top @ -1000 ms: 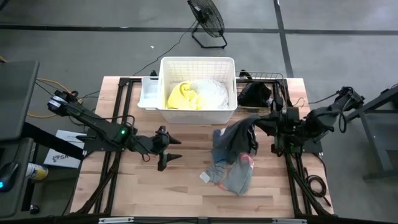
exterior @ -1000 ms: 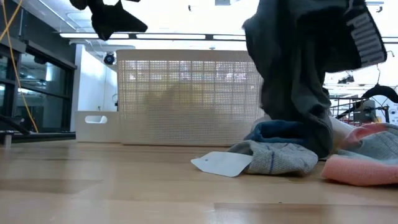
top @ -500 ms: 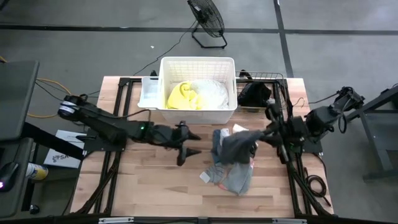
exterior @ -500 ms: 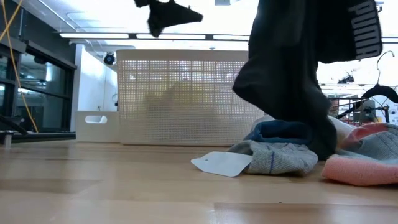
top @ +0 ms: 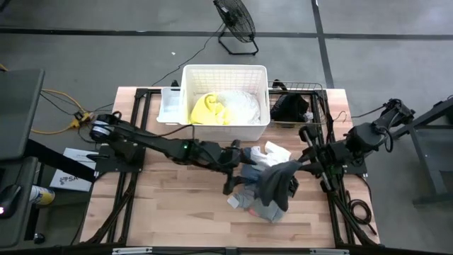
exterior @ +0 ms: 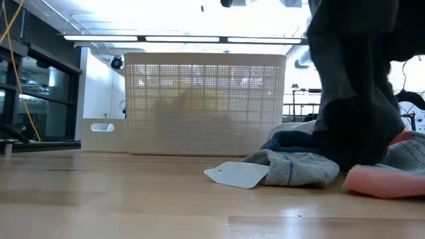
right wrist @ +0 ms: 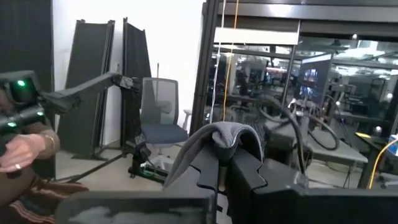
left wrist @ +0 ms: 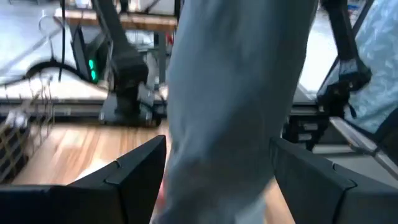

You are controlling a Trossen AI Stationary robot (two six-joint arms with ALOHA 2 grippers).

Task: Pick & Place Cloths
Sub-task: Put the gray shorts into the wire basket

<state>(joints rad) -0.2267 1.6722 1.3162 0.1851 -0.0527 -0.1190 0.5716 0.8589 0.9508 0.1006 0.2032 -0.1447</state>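
A dark grey cloth (top: 274, 183) hangs from my shut right gripper (top: 296, 168) near the table's right side. In the low view the dark grey cloth (exterior: 352, 99) drops onto a pile of blue-grey and pink cloths (exterior: 299, 166). My left gripper (top: 237, 170) is open, reaching in from the left. In the left wrist view its fingers (left wrist: 127, 177) stand on either side of the hanging cloth (left wrist: 236, 106); touching or not, I cannot tell. A white cloth (top: 272, 152) lies behind the hanging one. The white basket (top: 225, 74) holds a yellow cloth (top: 207, 110) and a white cloth (top: 242, 106). My right gripper pinches a bunched fold (right wrist: 229, 134) at the top of the dark grey cloth between its two fingers (right wrist: 211, 171). The fingers come level from the table's right side. The cloth hangs slack below them, and its lower end (exterior: 345, 156) rests on the pile.
A white tag (exterior: 239, 174) lies on the wood at the pile's left edge. A black wire basket (top: 301, 88) with a black cloth (top: 289, 106) stands right of the white basket. Bare wood (top: 170, 205) lies at the near left. A person's hand (right wrist: 25, 149) shows beyond the table.
My left gripper has swept from the table's left toward the right, up to the hanging cloth, staying open. My right gripper has carried the dark grey cloth toward the near edge, uncovering the white cloth behind it; the cloth's lower end has stayed on the pile.
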